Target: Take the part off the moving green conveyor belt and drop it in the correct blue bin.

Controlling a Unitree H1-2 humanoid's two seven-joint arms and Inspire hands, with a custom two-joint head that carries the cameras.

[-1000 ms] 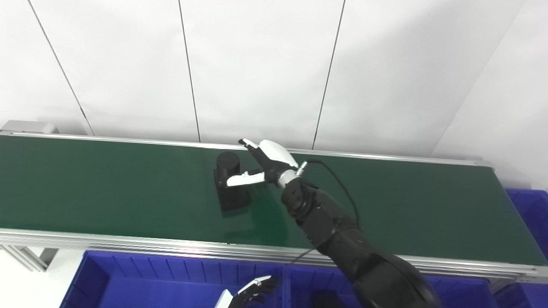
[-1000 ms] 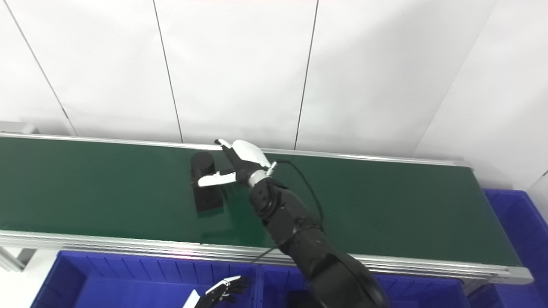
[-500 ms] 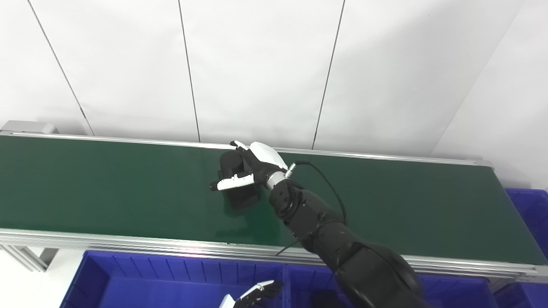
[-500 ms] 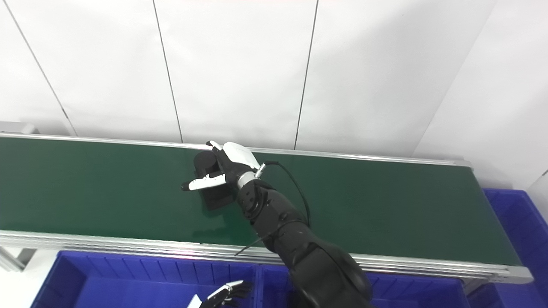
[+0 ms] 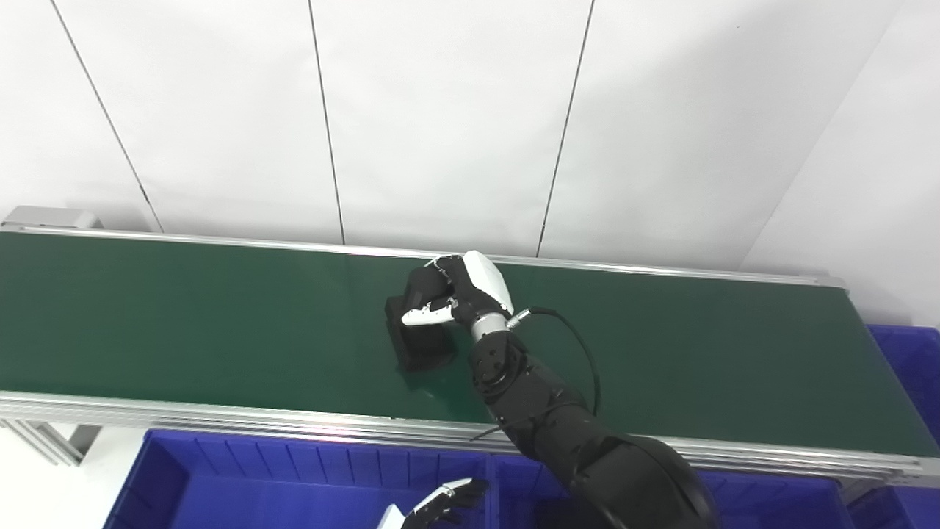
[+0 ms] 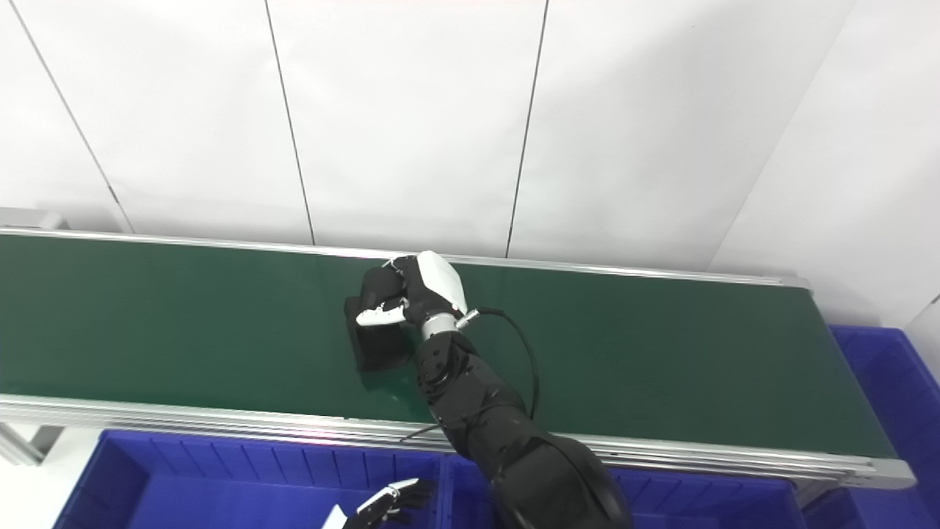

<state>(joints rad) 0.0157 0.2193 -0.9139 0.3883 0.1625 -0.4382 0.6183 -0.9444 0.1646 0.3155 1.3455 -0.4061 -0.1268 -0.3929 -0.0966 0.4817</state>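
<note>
Right hand point(image 5: 466, 294) fingers point(image 5: 426, 317) curled around black part point(image 5: 418, 342), part sitting mid green belt point(image 5: 183, 323) near far rail, left hand point(image 5: 440, 507) low over blue bin point(image 5: 294, 492), fingers loosely spread, holding nothing

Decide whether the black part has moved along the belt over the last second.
Yes. The black part has shifted rightward, judged against the wall seam, with the right hand closed on it.

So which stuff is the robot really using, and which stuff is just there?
Using:
- black part, still on the belt
- right hand, fingers wrapped around the part
- green conveyor belt
- blue bins

Just there:
- left hand, waiting low over a bin
- white wall panels
</note>
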